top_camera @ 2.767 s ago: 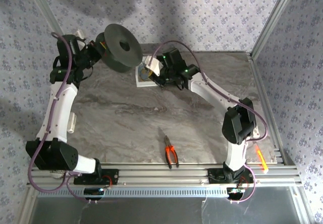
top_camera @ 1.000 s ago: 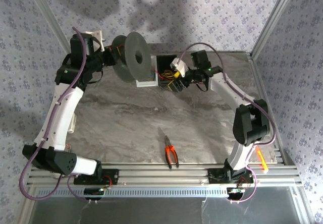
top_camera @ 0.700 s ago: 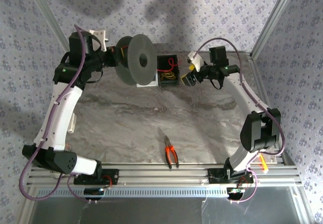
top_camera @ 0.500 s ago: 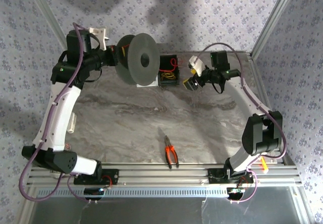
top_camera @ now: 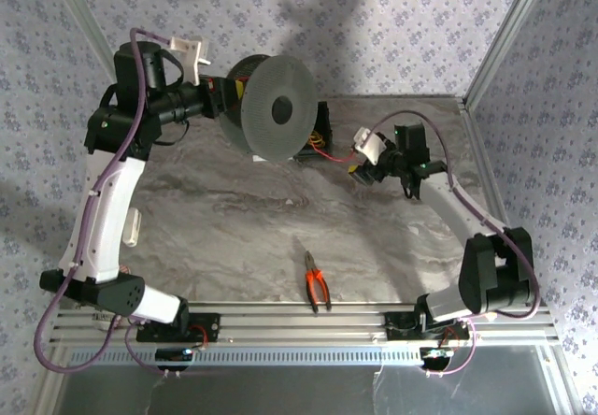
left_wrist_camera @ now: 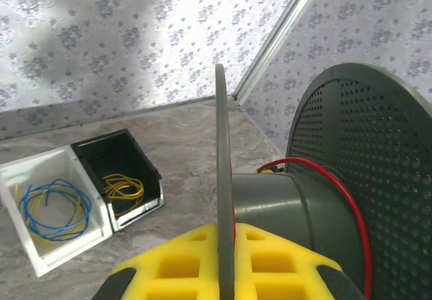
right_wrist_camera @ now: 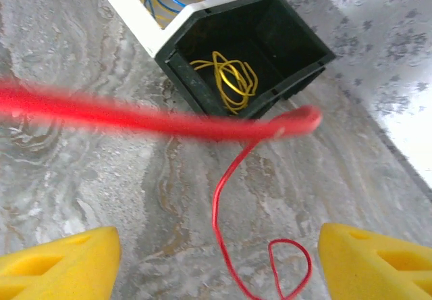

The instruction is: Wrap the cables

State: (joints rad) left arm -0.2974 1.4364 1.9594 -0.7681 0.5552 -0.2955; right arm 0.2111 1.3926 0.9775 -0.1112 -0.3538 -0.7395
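My left gripper (top_camera: 222,93) is up high at the back left, and on the wrist camera I see its yellow pads (left_wrist_camera: 270,256) clamped on the near flange of the grey spool (top_camera: 266,121), the thin rim pinched between them. The spool hangs in the air, its perforated face turned towards the overhead camera.

The red wire (top_camera: 334,156) is the one in play. From the left wrist I see a turn of it (left_wrist_camera: 351,198) lying around the hub between the two flanges. From above, it leaves the underside of the spool and runs to the right, across to my right gripper (top_camera: 363,170), which sits low over the table (top_camera: 243,219) at the right rear.

On the right wrist camera the jaws stand wide apart, one yellow finger (right_wrist_camera: 61,259) in each bottom corner. A blurred red strand crosses close to the lens, and I can't tell what it is resting on. Below it, a thin red tail curls into a small loop on the marble.

The yellow wires (right_wrist_camera: 226,77) lie bunched in the black bin (right_wrist_camera: 283,43). Touching its side is the white bin (left_wrist_camera: 74,249), with a blue-and-yellow coil (left_wrist_camera: 50,209) inside. The pliers (top_camera: 316,284) lie near the front edge, well apart from both grippers.
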